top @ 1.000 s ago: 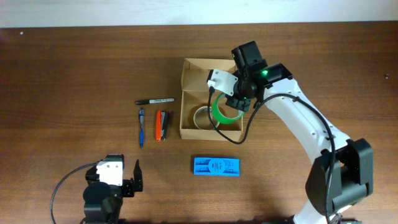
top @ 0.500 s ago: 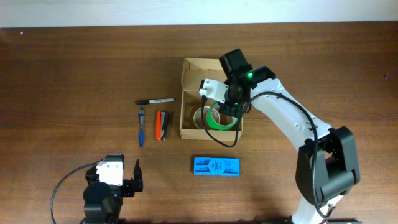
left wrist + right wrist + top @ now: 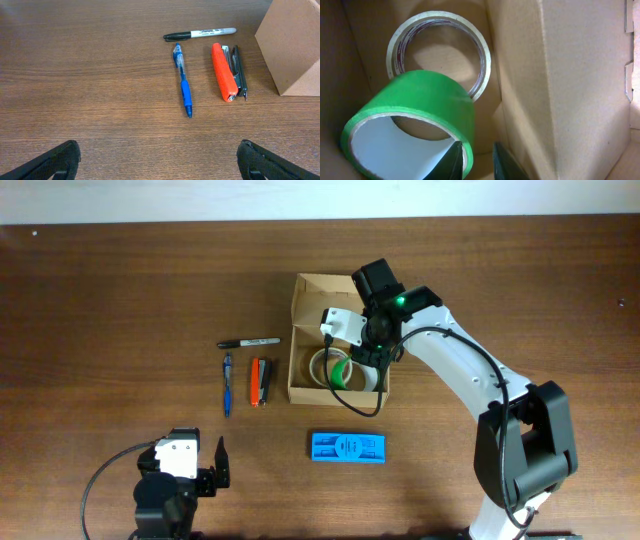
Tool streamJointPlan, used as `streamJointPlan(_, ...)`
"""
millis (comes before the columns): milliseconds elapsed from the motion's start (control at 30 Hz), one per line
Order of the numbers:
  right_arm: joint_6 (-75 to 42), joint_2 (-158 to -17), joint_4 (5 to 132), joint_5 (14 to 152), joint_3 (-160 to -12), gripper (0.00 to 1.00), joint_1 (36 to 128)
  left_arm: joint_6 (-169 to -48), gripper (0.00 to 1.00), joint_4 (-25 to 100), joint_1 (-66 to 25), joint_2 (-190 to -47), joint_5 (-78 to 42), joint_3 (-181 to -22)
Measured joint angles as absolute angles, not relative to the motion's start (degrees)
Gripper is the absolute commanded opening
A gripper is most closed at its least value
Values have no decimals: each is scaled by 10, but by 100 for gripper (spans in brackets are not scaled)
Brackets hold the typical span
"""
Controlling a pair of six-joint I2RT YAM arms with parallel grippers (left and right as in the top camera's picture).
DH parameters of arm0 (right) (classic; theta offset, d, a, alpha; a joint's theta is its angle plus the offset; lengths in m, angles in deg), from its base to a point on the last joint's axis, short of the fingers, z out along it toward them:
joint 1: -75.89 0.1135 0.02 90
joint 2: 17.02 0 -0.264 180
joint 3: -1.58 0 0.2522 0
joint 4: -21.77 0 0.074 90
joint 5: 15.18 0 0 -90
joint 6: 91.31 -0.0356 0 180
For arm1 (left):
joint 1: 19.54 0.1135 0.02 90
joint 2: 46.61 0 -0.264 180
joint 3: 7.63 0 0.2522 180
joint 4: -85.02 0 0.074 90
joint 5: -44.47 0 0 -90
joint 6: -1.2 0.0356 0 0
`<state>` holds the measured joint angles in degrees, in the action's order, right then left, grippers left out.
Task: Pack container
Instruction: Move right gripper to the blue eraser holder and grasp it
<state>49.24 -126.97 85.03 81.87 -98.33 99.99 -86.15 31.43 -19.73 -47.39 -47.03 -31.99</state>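
Dark wooden surface [image 3: 100, 300], items grouped mid-way. Tan rectangular cardboard container [image 3: 315, 300] at centre, lid flap back, long axis running left to right. Directly under the right end effector [image 3: 475, 162], which reaches inside; right arm clearly the nearer. Flat blue plastic rectangle [image 3: 347, 447] near the box, on the robot's side. Inside the box: green tape roll [image 3: 420, 95] tilted on edge, overlapping a cream-rimmed clear tape roll [image 3: 437, 17] lying flat. Right fingers slightly apart, straddling the green roll's wall, gap showing; judged released. Orange stapler [image 3: 223, 72], blue pen [image 3: 184, 85], black marker [image 3: 200, 34] beside the box, unpacked. Left end effector [image 3: 160, 165] spread wide, empty, well apart from everything.
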Motion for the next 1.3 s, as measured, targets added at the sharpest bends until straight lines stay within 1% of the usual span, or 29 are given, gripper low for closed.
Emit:
streamJointPlan(33,493,-1270,850,819,-983,25,1000,-861,100,314,-197,-474,-470,-320)
streamJointPlan(67,492,-1270,850,819,-983,33,1000,-861,100,314,-197,-474,-470,-320)
streamJointPlan(100,492,-1270,850,818,-983,37,1000,-861,99,314,-197,-474,-470,-320)
streamJointPlan(167,493,-1270,850,818,-983,42,1000,-861,100,314,-197,-474,-470,-320)
streamJointPlan(300,490,-1270,851,817,-983,45,1000,-861,100,314,-197,-474,-470,-320)
streamJointPlan(400,483,-1265,865,822,-983,52,1000,-861,100,314,-197,-474,-471,-320)
streamJointPlan(433,481,-1259,878,828,-986,57,1000,-861,100,314,-197,-474,-470,-320)
streamJointPlan(467,481,-1253,889,834,-987,65,1000,-861,100,314,-197,-474,-470,-320)
streamJointPlan(533,478,-1229,925,849,-997,88,1000,-861,100,314,-197,-474,-470,-320)
streamJointPlan(567,476,-1213,948,858,-1004,97,1000,-861,99,314,-197,-474,-470,-320)
streamJointPlan(600,475,-1194,969,869,-1011,99,1000,-861,100,314,-197,-474,-470,-320)
streamJointPlan(800,472,-1085,1075,926,-1038,100,1000,-861,100,314,-197,-474,-470,-320)
streamJointPlan(967,458,-1075,1167,960,-1034,100,1000,-861,100,314,-197,-474,-470,-320)
streamJointPlan(1100,452,-1079,1177,980,-995,100,1003,-861,99,314,-197,-474,-470,-320)
streamJointPlan(1200,448,-1080,1150,988,-942,99,1023,-861,99,314,-197,-474,-470,-320)
streamJointPlan(1300,432,-1081,1101,983,-885,99,1064,-861,100,314,-197,-474,-470,-320)
